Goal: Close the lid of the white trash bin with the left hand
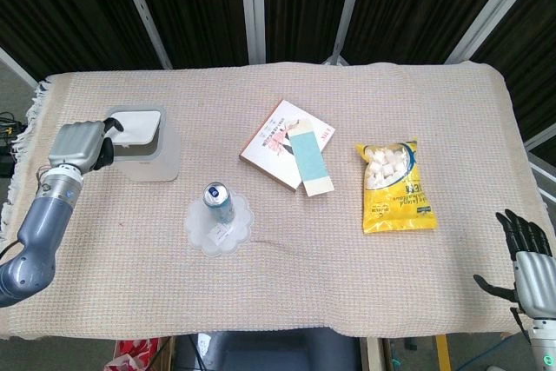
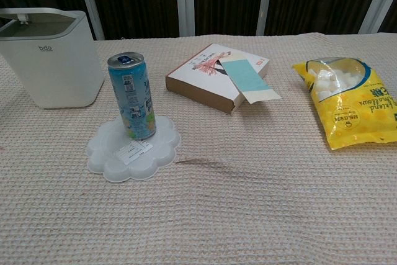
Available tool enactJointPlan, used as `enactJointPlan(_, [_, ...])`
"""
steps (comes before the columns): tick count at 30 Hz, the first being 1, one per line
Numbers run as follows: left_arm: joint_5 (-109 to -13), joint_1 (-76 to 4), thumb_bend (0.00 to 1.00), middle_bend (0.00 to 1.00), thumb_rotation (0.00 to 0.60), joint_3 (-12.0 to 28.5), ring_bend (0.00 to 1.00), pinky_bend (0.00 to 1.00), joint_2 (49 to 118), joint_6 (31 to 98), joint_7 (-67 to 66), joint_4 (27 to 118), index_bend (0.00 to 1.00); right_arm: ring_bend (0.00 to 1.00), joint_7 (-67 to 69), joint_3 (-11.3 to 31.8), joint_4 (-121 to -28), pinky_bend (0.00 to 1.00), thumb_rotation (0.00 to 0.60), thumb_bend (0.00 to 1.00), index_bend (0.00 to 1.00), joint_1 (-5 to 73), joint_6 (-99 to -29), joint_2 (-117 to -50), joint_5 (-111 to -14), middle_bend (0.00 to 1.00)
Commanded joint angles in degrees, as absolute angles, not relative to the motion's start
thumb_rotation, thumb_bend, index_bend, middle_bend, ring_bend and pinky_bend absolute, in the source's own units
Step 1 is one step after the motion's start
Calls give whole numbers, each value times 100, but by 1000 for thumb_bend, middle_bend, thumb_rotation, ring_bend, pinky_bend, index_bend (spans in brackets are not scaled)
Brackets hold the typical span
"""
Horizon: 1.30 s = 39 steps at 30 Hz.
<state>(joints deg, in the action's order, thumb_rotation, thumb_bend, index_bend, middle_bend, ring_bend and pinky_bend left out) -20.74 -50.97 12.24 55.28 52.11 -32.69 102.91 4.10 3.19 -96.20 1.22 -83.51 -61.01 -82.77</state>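
White trash bin (image 2: 53, 60), left edge cropped

Both views are evenly and brightly lit from above, with soft, diffuse light and no hard shadows on the beige woven tablecloth (image 1: 287, 275). In the chest view the tall blue printed drink can (image 2: 132, 95) throws only a faint, short shadow onto the translucent scalloped plastic dish (image 2: 134, 149) under it. Well to the right of the grey left hand (image 1: 78, 145), the glossy yellow snack bag (image 1: 395, 185) shows small bright highlights on its clear window. The white plastic trash bin (image 1: 143, 143) just beside that hand is near overexposed, its top edges washing out. Focus is sharp throughout; the dark slatted backdrop stays underexposed. The head view's table edges bow slightly.
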Motion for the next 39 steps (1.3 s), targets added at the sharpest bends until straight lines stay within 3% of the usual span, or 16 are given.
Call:
enactJointPlan(1, [-2180,-5059,811,991,600,1165,901,1000,5584,5197,-3175,10306,259,0,408,317,-9620,0,600,153,0,123,-8350,-6101,-8280,0])
enactJointPlan(8, [-2444,-5013,811,991,600,1073,901,1000,5725,5198,-2984,10253,216,0,406,307,-9624,0,600,152,0,122,-8348,-6096,-8295,0])
enactJointPlan(17, [-2535,-5017,811,991,600,960,901,1000,5818,5168,-2885,10230,288,0,406,306,-9623,0,600,152,0,113,-8364,-6094,-8299,0])
enactJointPlan(32, [-2477,-5070,810,990,600,786,901,1000,5900,5144,-2848,10111,293,0,413,301,-9636,0,600,152,0,109,-8363,-6091,-8303,0])
enactJointPlan(39, [-2804,-4980,773,978,600,1035,893,1000,5698,5386,-2479,10324,292,0,403,300,-9633,0,600,152,0,104,-8383,-6094,-8319,0])
